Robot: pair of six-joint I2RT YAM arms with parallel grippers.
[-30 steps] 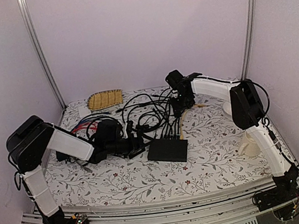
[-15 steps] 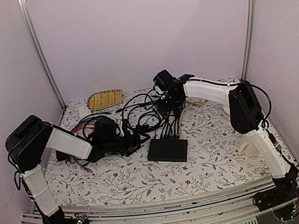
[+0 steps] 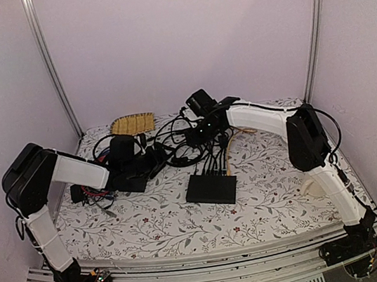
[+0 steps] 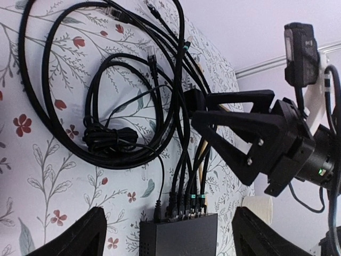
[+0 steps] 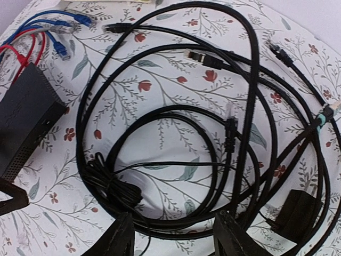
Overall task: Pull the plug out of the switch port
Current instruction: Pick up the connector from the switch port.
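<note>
Left fingers (image 4: 80, 234) and right fingers (image 5: 120, 240) both gape empty; the right should pinch one plug (image 4: 184, 207) squarely, at twelve o'clock on the switch (image 3: 211, 188).

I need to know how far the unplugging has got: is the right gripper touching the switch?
Apart. The left wrist view shows the right gripper over the cables, with a clear gap down to the switch.

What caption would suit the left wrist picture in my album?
Black cables plug into the switch on a floral cloth, the right end effector poised over them.
</note>
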